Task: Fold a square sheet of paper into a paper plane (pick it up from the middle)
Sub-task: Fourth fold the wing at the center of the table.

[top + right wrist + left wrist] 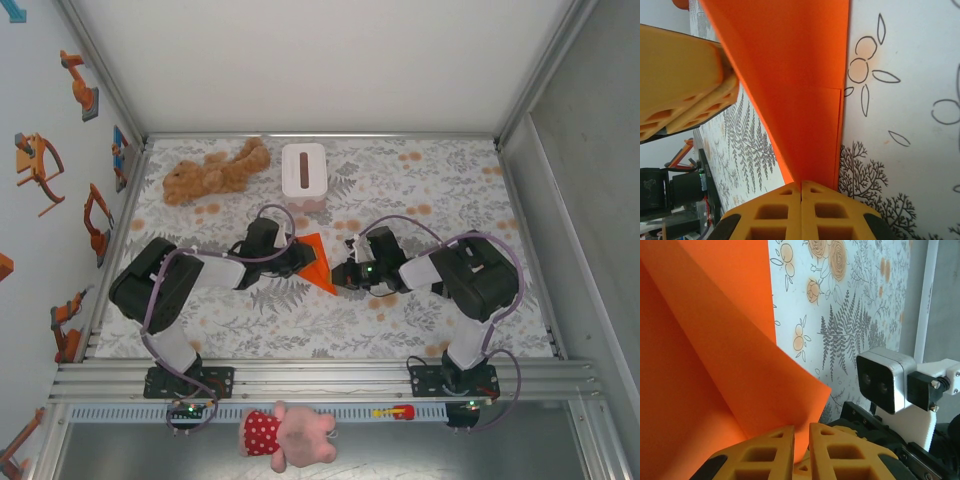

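The square sheet of paper point(316, 263) is bright orange and folded into a pointed, wedge-like shape at the middle of the table. It is held by my right gripper. My left gripper point(299, 256) comes from the left, and its yellow fingers are still partly open around a lower corner of the paper point(715, 365) with the fold in the narrow gap of the gripper point(801, 440). My right gripper point(341, 276) is shut on the narrow end of the paper point(800, 90), its jaws pressed together at the gripper tip point(801, 185). The left gripper's fingers point(680, 80) show beside the sheet.
A white tissue box point(304, 172) stands at the back centre, with a brown teddy bear point(215, 170) lying to its left. A pink plush toy point(290, 435) lies in front of the rail. The floral table cloth point(440, 180) covers the table.
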Available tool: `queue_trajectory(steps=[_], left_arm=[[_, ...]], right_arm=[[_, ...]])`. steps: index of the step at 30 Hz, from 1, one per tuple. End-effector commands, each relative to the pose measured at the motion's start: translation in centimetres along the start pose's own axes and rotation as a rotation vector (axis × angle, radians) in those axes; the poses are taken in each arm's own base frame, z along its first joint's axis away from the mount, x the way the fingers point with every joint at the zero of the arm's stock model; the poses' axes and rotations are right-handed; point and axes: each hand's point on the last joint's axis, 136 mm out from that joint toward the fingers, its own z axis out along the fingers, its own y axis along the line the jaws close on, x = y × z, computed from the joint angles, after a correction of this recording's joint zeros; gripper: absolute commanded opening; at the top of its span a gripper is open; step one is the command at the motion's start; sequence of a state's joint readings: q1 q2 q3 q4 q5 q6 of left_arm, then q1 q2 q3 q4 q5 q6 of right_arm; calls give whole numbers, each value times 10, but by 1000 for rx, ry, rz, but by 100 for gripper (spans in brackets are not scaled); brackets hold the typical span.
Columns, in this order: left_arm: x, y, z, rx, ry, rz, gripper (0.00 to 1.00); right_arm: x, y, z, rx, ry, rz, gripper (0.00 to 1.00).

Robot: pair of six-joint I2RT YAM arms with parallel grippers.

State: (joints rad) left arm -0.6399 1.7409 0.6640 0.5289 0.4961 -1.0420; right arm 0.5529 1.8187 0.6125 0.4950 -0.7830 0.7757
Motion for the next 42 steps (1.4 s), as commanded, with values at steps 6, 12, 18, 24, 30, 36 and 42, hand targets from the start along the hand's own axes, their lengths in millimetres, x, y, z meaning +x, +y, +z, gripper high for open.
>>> queue_trajectory(steps=[6, 12, 18, 24, 30, 36, 42], left_arm=[[-8, -15, 11, 33, 28, 22, 16], [-10, -12, 13, 9, 40, 20, 16], [-11, -14, 19, 16, 54, 25, 15], [-13, -12, 20, 1, 54, 24, 14], [-13, -10, 21, -4, 61, 20, 14], [-15, -10, 23, -10, 60, 12, 13], [-14, -4, 25, -32, 70, -5, 13]], right_arm=[[9, -32, 2, 94, -11, 61, 6], [9, -31, 1, 91, -15, 67, 9], [8, -26, -1, 82, -21, 63, 12], [2, -13, -7, 59, -40, 53, 17], [-6, 1, -21, 68, -83, 34, 36], [-13, 13, -34, 57, -116, 9, 39], [-16, 30, -41, 51, -116, -63, 24]])
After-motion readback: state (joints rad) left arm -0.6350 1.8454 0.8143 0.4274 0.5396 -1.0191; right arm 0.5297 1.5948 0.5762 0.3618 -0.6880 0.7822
